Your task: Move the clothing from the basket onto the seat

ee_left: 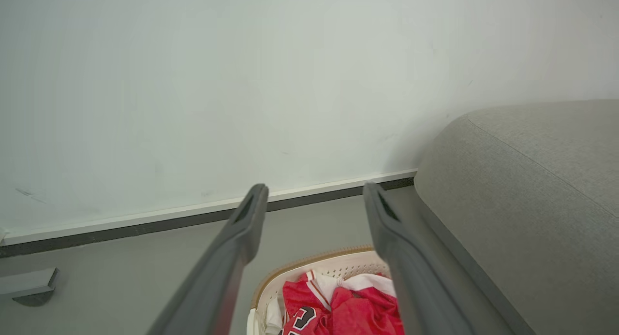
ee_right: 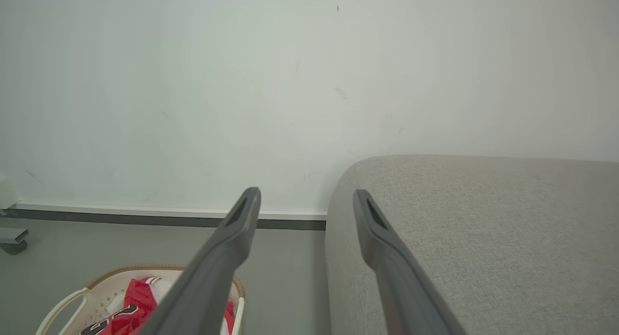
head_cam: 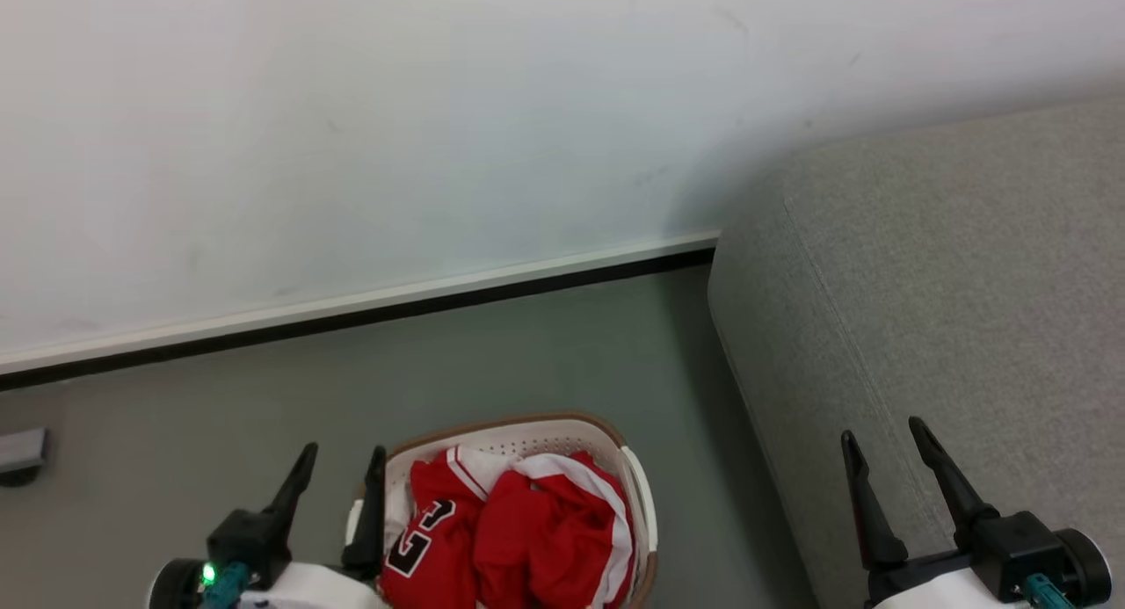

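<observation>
Both my jaws hang released, empty. The red clothing sits bunched in the basket; a careless pinch could snag its rim and tip it.

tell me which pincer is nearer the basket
Left. The left pincer sits at the left rim of the basket; the right pincer is apart from it, over the seat.

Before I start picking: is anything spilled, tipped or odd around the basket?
Nothing stands out. The basket stands upright on the floor beside the seat, the red clothing crumpled inside it, none on the floor. The left gripper and right gripper have their jaws open and empty.
</observation>
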You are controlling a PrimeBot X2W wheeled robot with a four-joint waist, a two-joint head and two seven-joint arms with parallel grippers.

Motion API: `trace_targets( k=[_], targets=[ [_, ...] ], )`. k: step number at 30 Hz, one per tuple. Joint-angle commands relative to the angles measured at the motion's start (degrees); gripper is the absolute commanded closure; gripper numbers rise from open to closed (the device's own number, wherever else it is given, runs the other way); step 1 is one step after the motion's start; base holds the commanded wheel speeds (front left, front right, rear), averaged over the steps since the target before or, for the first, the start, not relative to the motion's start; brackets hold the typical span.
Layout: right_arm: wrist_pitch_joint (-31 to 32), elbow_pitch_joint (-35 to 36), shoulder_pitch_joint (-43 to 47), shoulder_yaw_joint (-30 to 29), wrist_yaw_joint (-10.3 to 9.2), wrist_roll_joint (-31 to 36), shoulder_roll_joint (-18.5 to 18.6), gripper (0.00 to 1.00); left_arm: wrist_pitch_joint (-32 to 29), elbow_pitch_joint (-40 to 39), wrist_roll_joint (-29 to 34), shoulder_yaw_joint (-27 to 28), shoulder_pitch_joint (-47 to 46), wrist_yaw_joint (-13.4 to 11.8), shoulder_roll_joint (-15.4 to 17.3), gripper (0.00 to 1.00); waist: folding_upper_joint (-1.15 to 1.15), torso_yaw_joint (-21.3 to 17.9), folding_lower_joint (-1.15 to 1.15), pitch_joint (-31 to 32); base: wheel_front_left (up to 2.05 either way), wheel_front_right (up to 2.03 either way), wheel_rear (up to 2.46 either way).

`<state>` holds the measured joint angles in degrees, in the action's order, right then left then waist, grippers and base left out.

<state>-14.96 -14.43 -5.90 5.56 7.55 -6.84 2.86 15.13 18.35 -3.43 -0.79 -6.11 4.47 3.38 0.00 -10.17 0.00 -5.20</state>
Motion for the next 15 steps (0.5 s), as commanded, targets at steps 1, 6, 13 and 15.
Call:
trace_targets(
  k=[1, 6, 13, 15],
  targets=[
    [-0.2, 0.7, -1.2, 0.2, -0.12, -0.1, 0.0, 0.00, 0.0, 1.0, 0.8, -0.6, -1.9, 0.6, 0.8, 0.00, 0.00, -3.0, 0.00, -3.5, 0.00, 0.00, 0.00],
    [-0.2, 2.4, -3.2, 0.9, -0.12, -1.2, -0.1, 0.00, 0.0, 6.6, 1.8, -4.2, -7.1, 2.0, 2.1, 0.00, 0.00, -6.3, 0.00, -8.6, 0.00, 0.00, 0.00],
    [-0.2, 6.2, -6.0, 1.4, -0.12, -3.2, -0.1, 0.00, -0.4, 18.3, 3.0, -10.8, -16.7, 2.9, 4.5, 0.00, 0.00, -9.4, 0.00, -17.1, 0.00, 0.00, 0.00],
    [-0.2, 7.4, -6.7, 1.5, -0.12, -3.7, -0.1, 0.00, -1.7, 22.3, 3.3, -12.8, -19.8, 3.0, 4.8, 0.00, 0.00, -9.8, 0.00, -19.4, 0.00, 0.00, 0.00]
  ],
)
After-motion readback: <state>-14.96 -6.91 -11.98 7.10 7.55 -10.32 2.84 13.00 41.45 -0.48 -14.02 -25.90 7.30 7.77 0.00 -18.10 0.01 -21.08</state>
